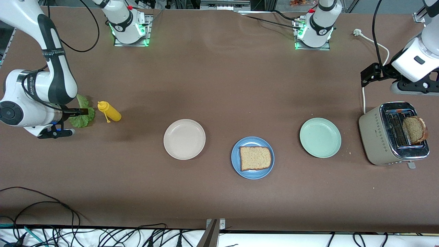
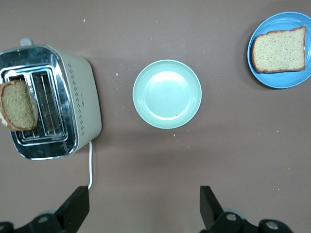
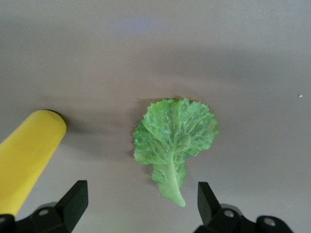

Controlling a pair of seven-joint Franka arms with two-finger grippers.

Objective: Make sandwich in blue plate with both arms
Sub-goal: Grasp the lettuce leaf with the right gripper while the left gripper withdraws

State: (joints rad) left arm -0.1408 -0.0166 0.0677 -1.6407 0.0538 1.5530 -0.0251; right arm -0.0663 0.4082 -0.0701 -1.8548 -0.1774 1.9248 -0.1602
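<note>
A brown bench (image 1: pixel 219 85) seen from above, described outward from the blue plate (image 1: pixel 252 173), the thing nearest the front camera. One slice of brown bread (image 1: pixel 255 158) lies flat on it. A little farther from the camera, a cream plate (image 1: pixel 184 139) sits toward the right arm's end of the blue plate and a pale green plate (image 1: pixel 320 137) toward the left arm's end. Past the green plate stands a toaster (image 1: pixel 391 137) with a second slice (image 1: pixel 415 129) sticking up from a slot.

Well away from the blue plate, at the right arm's end, a lettuce leaf (image 3: pixel 175 138) lies flat beside a yellow squeeze bottle (image 1: pixel 109 111). The right claw (image 3: pixel 141 204) hangs over the leaf, fingers spread wide, holding nothing. The left claw (image 2: pixel 143 206) hangs open and empty over bare bench near the toaster.

The next step is probably lifting the leaf: come straight down, pinch the thick stem, and keep clear of the bottle.

The only writing, on the right arm's casing, is too small to read.
</note>
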